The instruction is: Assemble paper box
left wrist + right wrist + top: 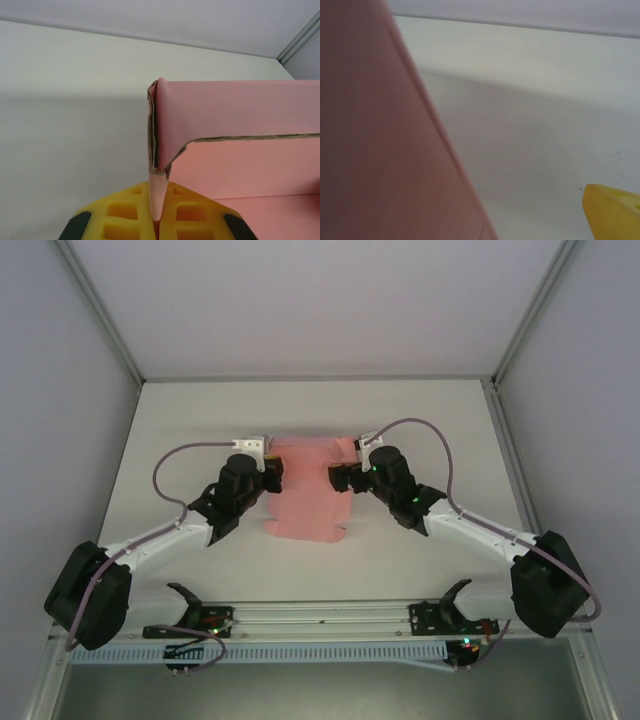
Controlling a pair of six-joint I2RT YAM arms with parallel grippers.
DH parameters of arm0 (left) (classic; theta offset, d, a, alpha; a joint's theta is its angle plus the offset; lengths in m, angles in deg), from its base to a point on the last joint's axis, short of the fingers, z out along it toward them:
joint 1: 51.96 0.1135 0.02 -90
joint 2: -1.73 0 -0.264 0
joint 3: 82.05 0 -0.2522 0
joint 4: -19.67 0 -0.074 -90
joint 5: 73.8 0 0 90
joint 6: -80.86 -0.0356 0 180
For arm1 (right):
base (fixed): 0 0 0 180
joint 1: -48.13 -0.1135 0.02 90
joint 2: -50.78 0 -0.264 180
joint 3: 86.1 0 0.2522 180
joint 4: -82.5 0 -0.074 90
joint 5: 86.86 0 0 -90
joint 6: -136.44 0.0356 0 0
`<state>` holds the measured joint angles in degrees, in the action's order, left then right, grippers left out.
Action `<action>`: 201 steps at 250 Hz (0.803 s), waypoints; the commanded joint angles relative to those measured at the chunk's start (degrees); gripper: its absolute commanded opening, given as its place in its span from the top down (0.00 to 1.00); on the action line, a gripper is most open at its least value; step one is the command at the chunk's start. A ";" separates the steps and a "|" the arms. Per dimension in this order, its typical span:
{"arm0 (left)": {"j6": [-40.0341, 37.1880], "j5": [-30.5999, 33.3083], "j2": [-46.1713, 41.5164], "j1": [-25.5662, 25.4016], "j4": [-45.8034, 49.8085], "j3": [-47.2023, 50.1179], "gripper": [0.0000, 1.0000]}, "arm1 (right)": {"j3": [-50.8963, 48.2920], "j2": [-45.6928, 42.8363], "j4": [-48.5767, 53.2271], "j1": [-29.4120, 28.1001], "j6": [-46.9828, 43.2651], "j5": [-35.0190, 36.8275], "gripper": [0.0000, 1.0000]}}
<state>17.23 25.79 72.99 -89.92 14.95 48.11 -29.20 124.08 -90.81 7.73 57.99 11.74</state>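
The paper box (310,490) is a pink card sheet lying mid-table, its far part folded up. My left gripper (272,472) is at its upper left side. In the left wrist view the yellow fingers (125,215) of the left gripper (157,215) are shut on a raised pink side flap, and a folded wall of the paper box (240,115) runs off to the right. My right gripper (340,478) is at the sheet's upper right side. In the right wrist view, blurred pink card (370,150) covers the left half; one yellow finger (612,210) sits far right, jaws apart.
The white table (200,420) is walled by grey panels at the back and both sides. A metal rail (320,615) with both arm bases runs along the near edge. Bare table lies behind and beside the sheet.
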 commanded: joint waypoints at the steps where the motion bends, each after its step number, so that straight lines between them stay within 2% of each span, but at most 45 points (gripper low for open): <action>1: 1.68 -1.05 0.08 -0.03 -1.99 -2.00 1.00 | 2.02 -0.52 1.95 -0.74 0.01 1.85 0.00; 40: 0.62 0.30 0.51 1.91 -0.43 -1.48 1.00 | 0.29 -7.72 6.19 -0.86 2.17 -0.15 0.00; 77: 0.19 -0.66 0.43 4.80 0.72 -1.04 1.00 | -4.49 -17.48 5.58 -0.02 -1.17 -3.24 0.00; 124: -1.47 -3.79 -0.06 6.08 0.37 -0.36 1.00 | -5.08 -25.75 8.39 8.83 1.21 -7.01 0.00; 148: -2.46 -5.29 -0.61 6.11 -0.08 -0.09 1.00 | -4.12 -24.75 9.33 16.14 4.11 -10.75 0.00; 168: -3.23 -6.49 -0.69 6.08 0.44 -0.27 1.00 | -3.44 -21.49 7.46 20.84 3.95 -18.62 0.03; 201: -3.72 -9.33 -0.99 6.09 -0.22 -0.12 1.00 | -0.19 -13.64 5.19 22.30 0.69 -30.44 0.13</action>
<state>15.35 20.15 73.04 -84.04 15.67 48.13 -33.07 104.72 -83.88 29.36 60.59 -4.46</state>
